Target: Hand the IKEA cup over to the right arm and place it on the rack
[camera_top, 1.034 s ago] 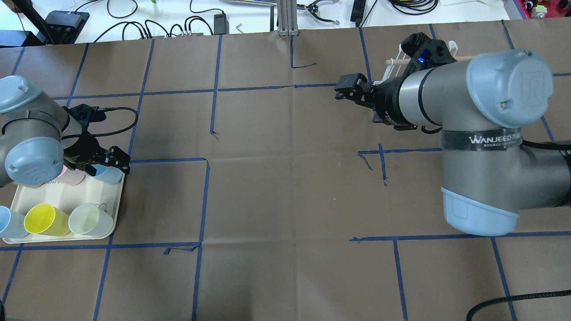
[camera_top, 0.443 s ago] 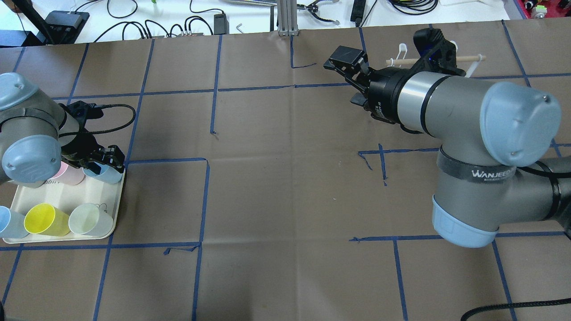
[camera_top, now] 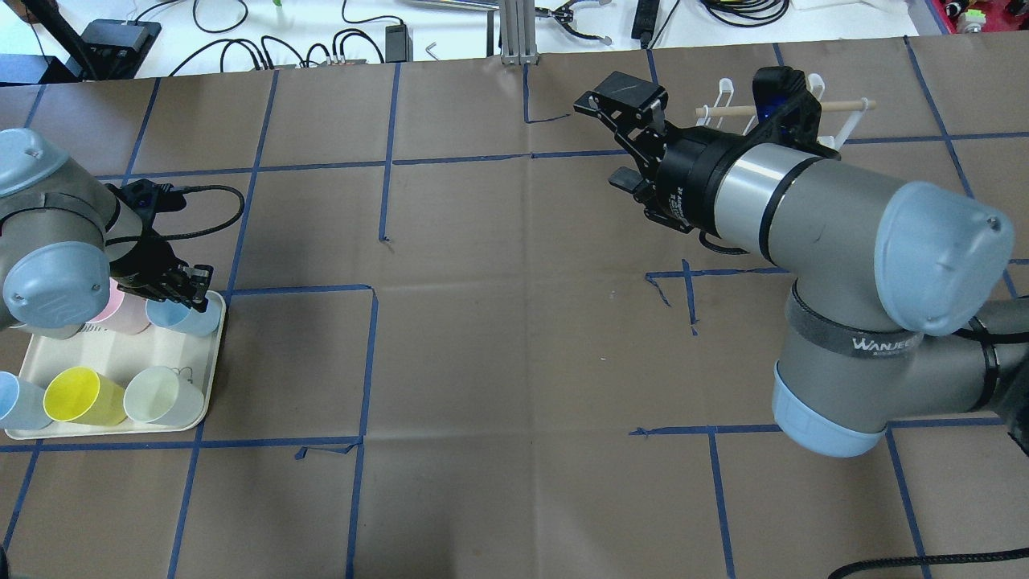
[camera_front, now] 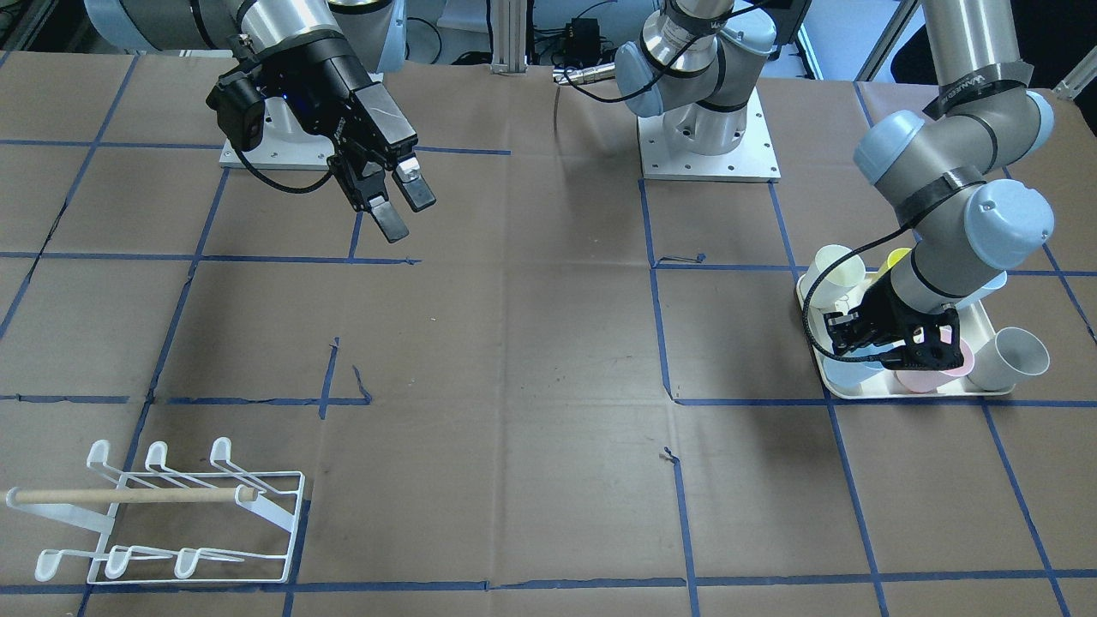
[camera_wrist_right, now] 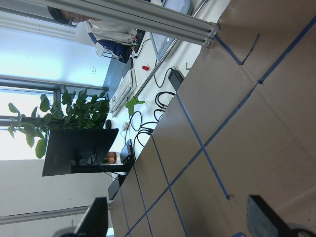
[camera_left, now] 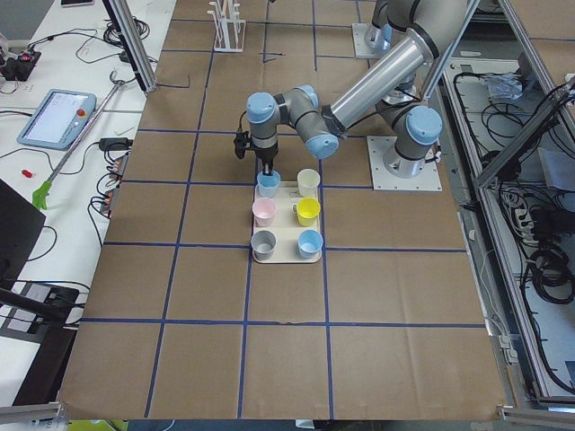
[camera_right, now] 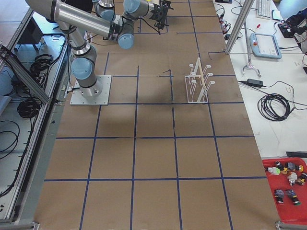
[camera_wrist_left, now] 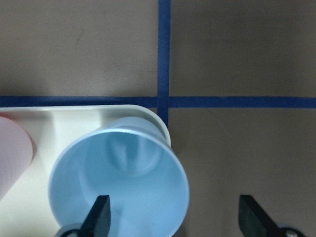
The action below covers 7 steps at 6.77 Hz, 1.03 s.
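Note:
A light blue cup (camera_top: pixel 191 318) stands upright in the far right corner of the cream tray (camera_top: pixel 165 347). My left gripper (camera_top: pixel 193 289) is closing and low over it. In the left wrist view one finger (camera_wrist_left: pixel 101 212) is inside the cup (camera_wrist_left: pixel 121 180) and the other is outside its wall, over the table. My right gripper (camera_top: pixel 601 143) is open and empty, held in the air above the table; it also shows in the front view (camera_front: pixel 407 214). The white wire rack (camera_front: pixel 163 514) with its wooden dowel stands at the far right, partly hidden behind the right arm in the overhead view (camera_top: pixel 844 104).
Other cups stand on the tray: pink (camera_top: pixel 120 315), yellow (camera_top: pixel 76 396), pale green (camera_top: pixel 161 396) and another blue one (camera_top: pixel 12 402) at its left edge. Brown paper with blue tape lines covers the table. Cables lie along the far edge.
My left gripper has stayed at the blue cup's rim and is now closing. My right arm has swung, lifting its gripper toward the far side and left of the rack.

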Each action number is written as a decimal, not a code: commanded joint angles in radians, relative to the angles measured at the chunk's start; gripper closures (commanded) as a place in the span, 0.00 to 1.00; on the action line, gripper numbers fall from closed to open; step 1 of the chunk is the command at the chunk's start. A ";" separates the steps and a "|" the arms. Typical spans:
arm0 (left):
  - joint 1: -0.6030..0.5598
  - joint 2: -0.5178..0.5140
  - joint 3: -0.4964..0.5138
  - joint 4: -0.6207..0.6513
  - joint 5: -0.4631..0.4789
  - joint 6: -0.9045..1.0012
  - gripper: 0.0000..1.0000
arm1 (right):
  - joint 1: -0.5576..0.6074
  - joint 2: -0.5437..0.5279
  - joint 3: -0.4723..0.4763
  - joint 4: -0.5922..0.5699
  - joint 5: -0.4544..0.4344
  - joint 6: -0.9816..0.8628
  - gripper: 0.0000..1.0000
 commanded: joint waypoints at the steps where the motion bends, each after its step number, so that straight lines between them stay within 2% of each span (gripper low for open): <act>1: -0.007 0.003 0.070 -0.021 -0.003 -0.001 1.00 | 0.000 0.000 0.001 -0.012 0.038 0.010 0.00; 2: -0.008 0.011 0.108 -0.051 -0.001 -0.001 1.00 | 0.000 0.003 0.007 -0.042 0.038 0.010 0.00; 3: -0.010 0.023 0.166 -0.133 -0.001 -0.001 1.00 | 0.000 0.006 0.046 -0.159 0.035 0.013 0.00; 5: -0.034 0.032 0.382 -0.397 -0.001 -0.005 1.00 | -0.006 0.008 0.117 -0.341 0.029 0.222 0.00; 6: -0.056 0.025 0.492 -0.491 -0.003 -0.004 1.00 | -0.006 0.009 0.119 -0.343 0.029 0.328 0.00; 7: -0.077 0.018 0.548 -0.515 -0.009 -0.001 1.00 | -0.008 0.011 0.117 -0.345 0.028 0.346 0.00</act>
